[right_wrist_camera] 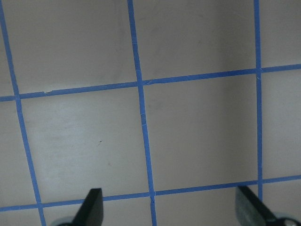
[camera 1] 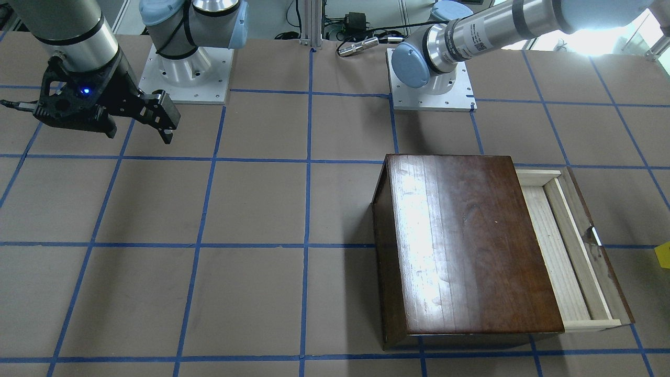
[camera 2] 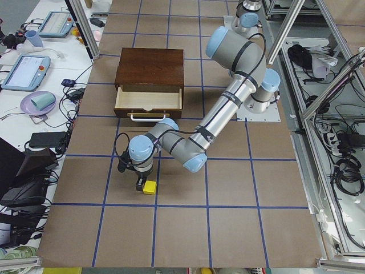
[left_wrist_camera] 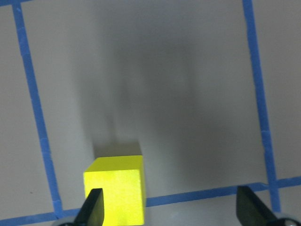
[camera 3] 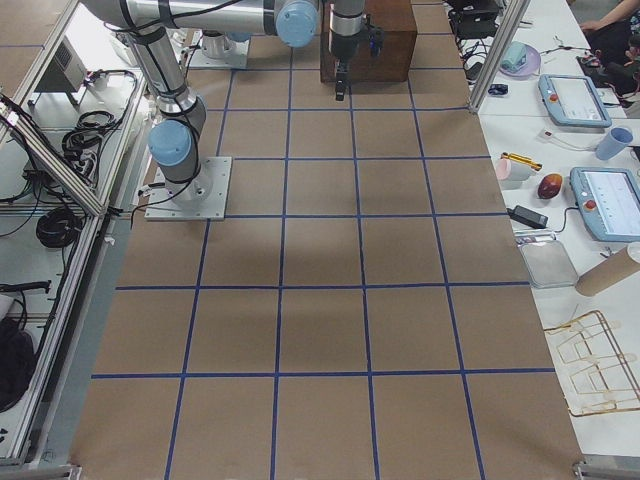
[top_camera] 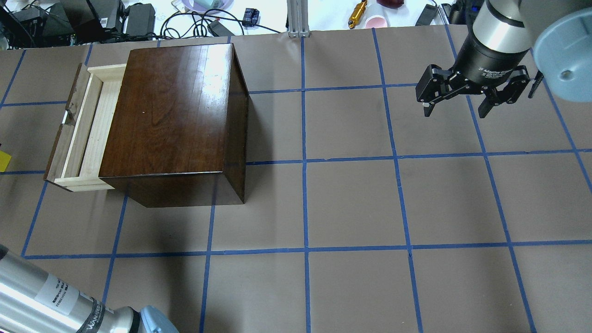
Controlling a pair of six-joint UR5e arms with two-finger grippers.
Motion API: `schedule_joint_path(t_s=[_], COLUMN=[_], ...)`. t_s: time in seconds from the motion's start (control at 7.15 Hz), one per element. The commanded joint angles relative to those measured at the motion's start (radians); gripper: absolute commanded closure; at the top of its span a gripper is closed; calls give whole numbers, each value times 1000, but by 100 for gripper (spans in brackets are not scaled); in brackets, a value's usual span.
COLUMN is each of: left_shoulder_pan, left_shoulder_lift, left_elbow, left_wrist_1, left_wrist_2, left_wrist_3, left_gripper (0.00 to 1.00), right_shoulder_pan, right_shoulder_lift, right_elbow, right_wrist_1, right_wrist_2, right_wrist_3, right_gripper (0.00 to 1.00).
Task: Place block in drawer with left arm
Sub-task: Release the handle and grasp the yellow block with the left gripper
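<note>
Nearest, left gripper (left_wrist_camera: 169,207) spread open low over the table (left_wrist_camera: 188,94), yellow block (left_wrist_camera: 115,186) sitting beside one fingertip, well apart from the pulled-out drawer (camera 2: 148,98) of the dark box (camera 2: 150,65) beyond; farthest, right gripper (top_camera: 455,108) open.

Block (left_wrist_camera: 115,186): bright yellow, plain.
Box (top_camera: 171,111): glossy dark brown, wood grain.
Drawer (camera 1: 555,251): pale raw wood, dark brown front.
Table (top_camera: 351,203): dull brown, blue tape grid.
Left arm (camera 2: 228,108), right arm (top_camera: 497,25): silver, light-blue joint caps.
Left gripper (left_wrist_camera: 169,214), right gripper (top_camera: 455,111): black.
</note>
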Motion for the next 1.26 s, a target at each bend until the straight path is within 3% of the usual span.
schedule_joint_path(t_s=[0.0, 0.28, 0.42, 0.56, 0.7, 0.84, 0.98, 1.12], left_shoulder_pan=[9, 14, 14, 14, 14, 14, 14, 14], left_shoulder_lift=[-40, -60, -64, -64, -64, -62, -56, -41], left_elbow=[5, 3, 4, 6, 6, 6, 8, 6], left_wrist_1=[26, 26, 26, 26, 26, 26, 26, 20], left_wrist_2=[2, -1, -1, -1, -1, 4, 4, 4], left_wrist_3=[38, 113, 124, 127, 127, 124, 124, 124], left_gripper=[0, 0, 6, 19, 46, 65, 74, 74], right_shoulder_pan=[0, 0, 0, 0, 0, 0, 0, 0], right_shoulder_lift=[0, 0, 0, 0, 0, 0, 0, 0], right_elbow=[0, 0, 0, 0, 0, 0, 0, 0], right_wrist_1=[0, 0, 0, 0, 0, 0, 0, 0], right_wrist_2=[0, 0, 0, -1, 0, 0, 0, 0], right_wrist_3=[0, 0, 0, 0, 0, 0, 0, 0], right_gripper=[0, 0, 0, 0, 0, 0, 0, 0])
